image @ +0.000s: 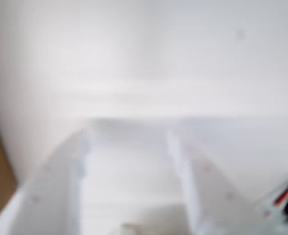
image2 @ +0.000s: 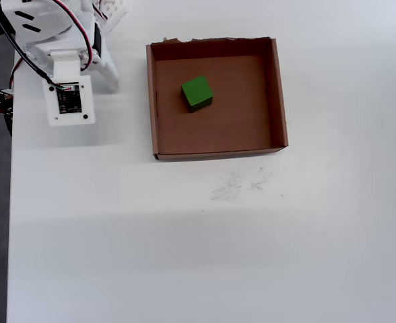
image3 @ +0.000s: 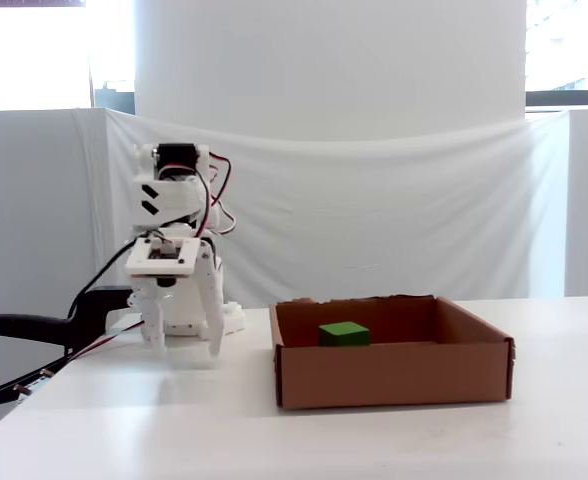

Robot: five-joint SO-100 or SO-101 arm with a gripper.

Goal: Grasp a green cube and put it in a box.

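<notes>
Inside the box (image2: 277, 94), in the overhead view, the cube (image2: 197, 93) lies on the floor, left of the middle and nearer the far ragged wall. It has no long axis; its sides are turned a little against the box walls. The gripper (image3: 181, 347) points down at the table (image2: 184, 256), left of the box, with fingers apart and empty.
</notes>
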